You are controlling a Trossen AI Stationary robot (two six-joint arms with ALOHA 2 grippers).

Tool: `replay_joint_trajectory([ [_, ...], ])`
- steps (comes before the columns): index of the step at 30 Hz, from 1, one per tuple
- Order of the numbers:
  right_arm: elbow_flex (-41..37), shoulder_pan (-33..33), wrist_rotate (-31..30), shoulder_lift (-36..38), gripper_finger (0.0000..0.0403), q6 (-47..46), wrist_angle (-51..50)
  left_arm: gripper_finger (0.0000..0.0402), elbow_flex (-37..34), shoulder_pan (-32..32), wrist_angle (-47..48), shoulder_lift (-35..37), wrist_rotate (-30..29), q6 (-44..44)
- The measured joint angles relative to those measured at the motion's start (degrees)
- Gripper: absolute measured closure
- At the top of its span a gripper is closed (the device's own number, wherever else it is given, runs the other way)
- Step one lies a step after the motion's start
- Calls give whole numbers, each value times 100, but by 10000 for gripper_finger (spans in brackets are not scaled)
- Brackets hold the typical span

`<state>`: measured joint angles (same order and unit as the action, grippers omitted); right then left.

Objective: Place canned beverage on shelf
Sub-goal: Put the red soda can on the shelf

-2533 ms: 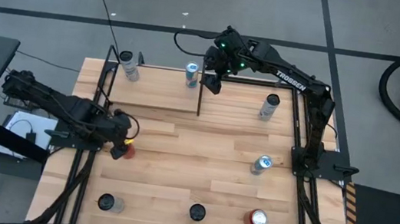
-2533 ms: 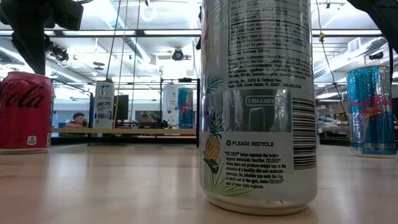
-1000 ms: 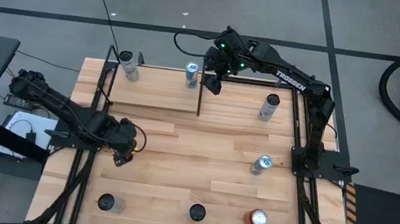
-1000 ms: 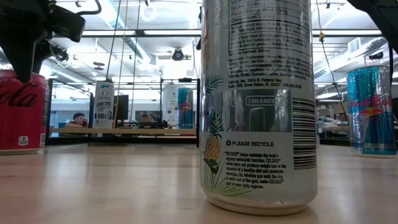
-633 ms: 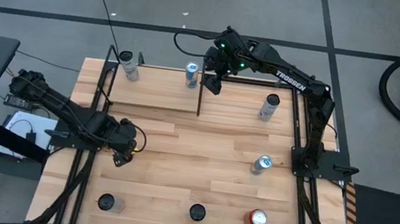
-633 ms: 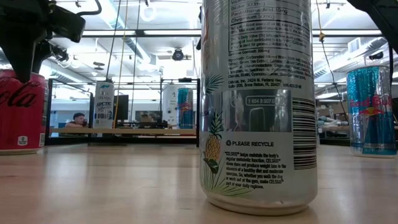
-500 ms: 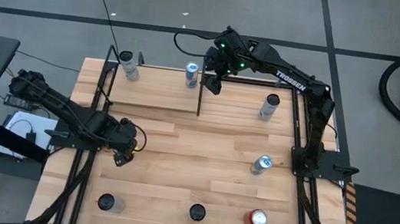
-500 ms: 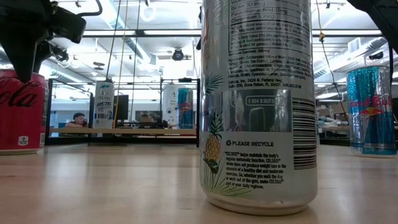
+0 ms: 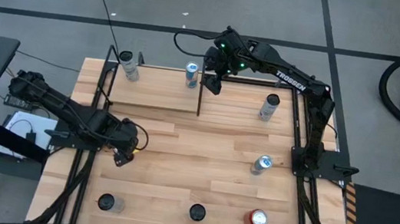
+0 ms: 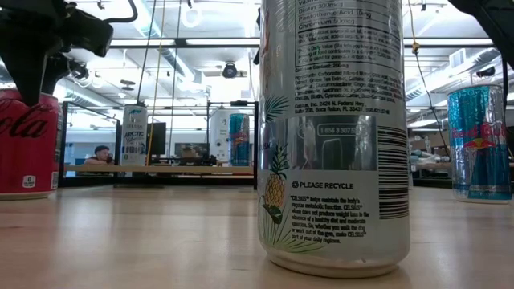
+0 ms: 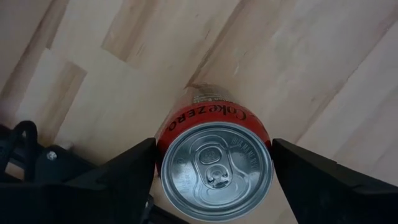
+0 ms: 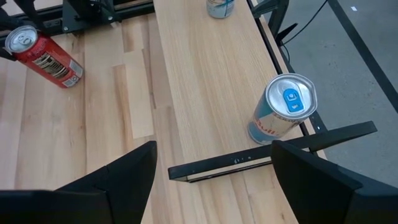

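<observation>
A red Coke Zero can (image 11: 214, 165) stands upright on the tabletop near the table's left edge, also seen in the low view (image 10: 28, 144). My left gripper (image 9: 124, 148) points straight down over it, open, with one finger on each side of the can's top (image 11: 213, 143). The shelf (image 9: 152, 90), a pale board in black uprights, stands at the far left and carries a white can (image 9: 128, 66) and a blue can (image 9: 192, 74). My right gripper (image 9: 214, 79) hangs open above the shelf's right end, with nothing between its fingers (image 12: 213, 146). My left gripper comes at the red can from above, and its two fingers (image 11: 134, 165) flank the top rim (image 11: 163, 163) closely. I cannot tell whether they touch the rim. The can stands upright with its base on the table.
Other cans stand on the table: a silver one at the far right (image 9: 269, 106), a Red Bull at mid right (image 9: 261, 164), and three along the near edge (image 9: 107, 202), (image 9: 196, 212), (image 9: 256, 218). The middle of the table is bare wood (image 9: 194, 154).
Some two seconds ago my left gripper stood beside the red can on its far left; it has since come over the can. In the last second nothing has visibly changed.
</observation>
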<state>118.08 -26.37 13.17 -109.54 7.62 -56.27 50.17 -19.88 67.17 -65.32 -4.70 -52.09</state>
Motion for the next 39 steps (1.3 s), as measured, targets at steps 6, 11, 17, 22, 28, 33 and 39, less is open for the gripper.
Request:
replay_joint_trajectory([
  [6, 0, 0, 0, 0, 80, 2, 0, 87, 22, 120, -84, -365, 156, 150],
  [11, 0, 0, 0, 0, 80, 2, 0, 87, 33, 270, -178, -605, 288, 192],
  [17, 0, 1, 0, 0, 80, 3, -2, 87, 21, 367, -199, -618, 443, 224],
  [22, 0, 0, 0, 0, 80, 4, -2, 87, 13, 367, -257, -620, 451, 224],
  [28, 0, 0, 0, 0, 80, 4, -3, 87, 13, 352, -281, -627, 387, 217],
  [33, 0, 2, 0, 0, 80, 4, -2, 87, 13, 382, -290, -629, 322, 325],
  [39, 0, 0, 0, 0, 80, 4, -2, 95, 29, 431, -270, -631, 318, 331],
])
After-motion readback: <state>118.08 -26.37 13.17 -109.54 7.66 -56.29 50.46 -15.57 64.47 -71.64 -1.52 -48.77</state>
